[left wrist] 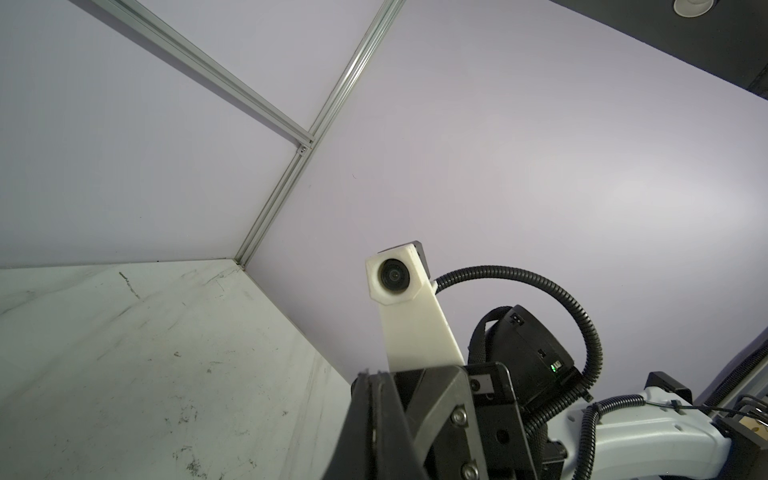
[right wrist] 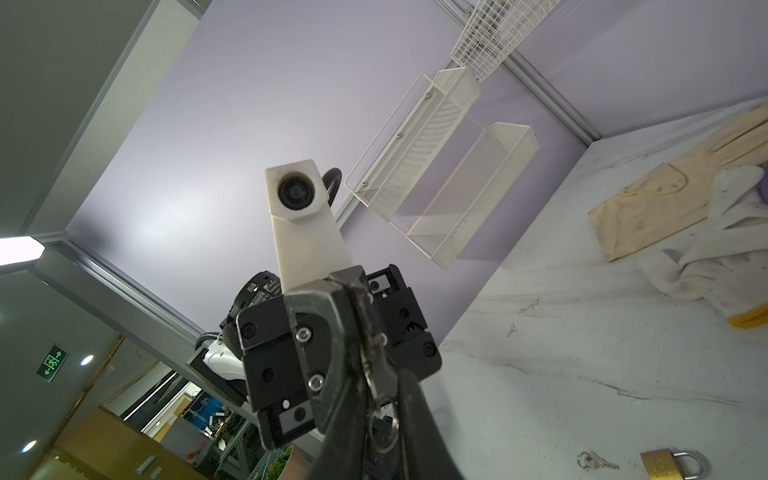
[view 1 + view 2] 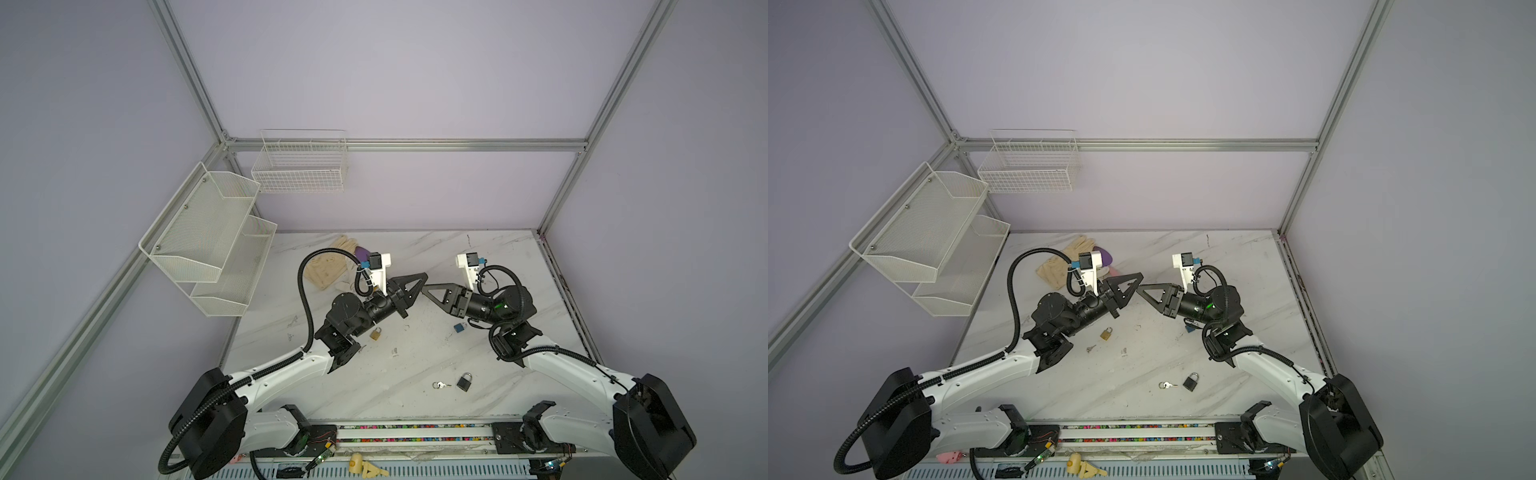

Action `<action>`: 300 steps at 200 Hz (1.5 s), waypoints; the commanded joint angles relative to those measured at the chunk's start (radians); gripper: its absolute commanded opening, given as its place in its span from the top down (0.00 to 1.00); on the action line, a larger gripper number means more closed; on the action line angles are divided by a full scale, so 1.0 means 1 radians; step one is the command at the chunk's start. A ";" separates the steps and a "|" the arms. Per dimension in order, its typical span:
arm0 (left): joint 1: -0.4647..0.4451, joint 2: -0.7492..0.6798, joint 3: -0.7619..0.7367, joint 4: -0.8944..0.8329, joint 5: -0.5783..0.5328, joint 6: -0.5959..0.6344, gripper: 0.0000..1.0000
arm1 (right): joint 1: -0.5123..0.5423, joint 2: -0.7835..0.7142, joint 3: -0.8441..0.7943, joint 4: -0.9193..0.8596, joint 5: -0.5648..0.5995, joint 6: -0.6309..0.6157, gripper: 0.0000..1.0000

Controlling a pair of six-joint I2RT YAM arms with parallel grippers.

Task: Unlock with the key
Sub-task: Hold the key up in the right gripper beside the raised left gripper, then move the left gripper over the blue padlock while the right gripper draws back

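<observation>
Blue padlock half hidden under the right arm. In the right wrist view, the picture's edge cuts off the brass padlock.

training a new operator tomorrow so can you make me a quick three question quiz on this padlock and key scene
1. True or false: the brass padlock lies on the marble table, in neither claw.
2. Which lies right beside the loose keys near the table's front edge? A) black padlock B) blue padlock C) glove
3. Short answer: the left claw and right claw point tip to tip above the table; what small metal item does the right wrist view show between them?
Key: 1 true; 2 A; 3 a key ring.
</observation>
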 commanded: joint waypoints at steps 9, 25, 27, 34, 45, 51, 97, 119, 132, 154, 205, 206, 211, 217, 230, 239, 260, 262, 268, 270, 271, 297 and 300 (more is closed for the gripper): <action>-0.010 -0.002 0.087 0.043 0.014 0.042 1.00 | -0.005 0.003 0.037 0.058 -0.004 0.030 0.84; -0.010 -0.006 0.085 0.038 0.014 0.054 1.00 | -0.005 -0.003 0.038 0.057 -0.002 0.030 0.88; -0.010 -0.005 0.085 0.037 0.012 0.055 1.00 | -0.005 -0.003 0.037 0.056 -0.002 0.030 0.88; -0.010 -0.008 0.085 0.033 0.008 0.060 1.00 | -0.005 -0.002 0.036 0.056 -0.002 0.030 0.89; -0.010 -0.009 0.085 0.031 0.003 0.067 1.00 | -0.005 -0.001 0.035 0.055 -0.004 0.030 0.93; -0.010 -0.011 0.087 0.029 0.001 0.070 1.00 | -0.005 0.000 0.034 0.054 -0.002 0.032 0.94; -0.010 -0.022 0.096 0.003 -0.022 0.091 1.00 | -0.005 -0.024 0.034 -0.021 0.011 0.008 1.00; -0.010 -0.030 0.096 0.001 -0.045 0.102 0.98 | -0.006 -0.045 0.036 -0.074 0.021 -0.011 1.00; -0.010 -0.032 0.097 0.001 -0.058 0.109 0.92 | -0.006 -0.053 0.041 -0.107 0.022 -0.023 1.00; -0.010 -0.049 0.102 -0.011 -0.080 0.127 0.68 | -0.018 -0.074 0.045 -0.188 0.022 -0.050 1.00; -0.007 -0.081 0.163 -0.270 -0.191 0.177 0.53 | -0.135 -0.175 0.025 -0.486 0.022 -0.131 1.00; -0.007 -0.080 0.164 -0.274 -0.191 0.178 0.53 | -0.137 -0.178 0.025 -0.499 0.023 -0.134 1.00; -0.008 -0.075 0.169 -0.295 -0.195 0.178 0.53 | -0.154 -0.184 0.029 -0.552 0.030 -0.155 1.00; -0.007 -0.069 0.178 -0.330 -0.200 0.178 0.53 | -0.168 -0.189 0.039 -0.622 0.039 -0.186 1.00; -0.007 -0.046 0.215 -0.439 -0.213 0.183 0.53 | -0.198 -0.199 0.070 -0.769 0.070 -0.282 1.00; -0.006 -0.020 0.247 -0.516 -0.216 0.190 0.52 | -0.216 -0.208 0.079 -0.852 0.096 -0.320 1.00; -0.009 0.049 0.306 -0.635 -0.188 0.202 0.52 | -0.289 -0.236 0.057 -0.937 0.122 -0.351 1.00; -0.009 0.058 0.310 -0.642 -0.184 0.203 0.52 | -0.296 -0.237 0.055 -0.945 0.124 -0.355 1.00; -0.009 0.081 0.320 -0.657 -0.168 0.201 0.52 | -0.315 -0.239 0.052 -0.969 0.135 -0.367 1.00; -0.010 0.089 0.323 -0.662 -0.163 0.201 0.51 | -0.322 -0.239 0.053 -0.980 0.143 -0.373 1.00; -0.010 0.093 0.324 -0.663 -0.160 0.201 0.51 | -0.326 -0.239 0.053 -0.987 0.147 -0.376 1.00; -0.014 0.235 0.371 -0.718 -0.099 0.218 0.51 | -0.386 -0.230 0.066 -1.129 0.273 -0.452 1.00; -0.015 0.252 0.380 -0.727 -0.091 0.223 0.51 | -0.389 -0.229 0.069 -1.142 0.290 -0.460 1.00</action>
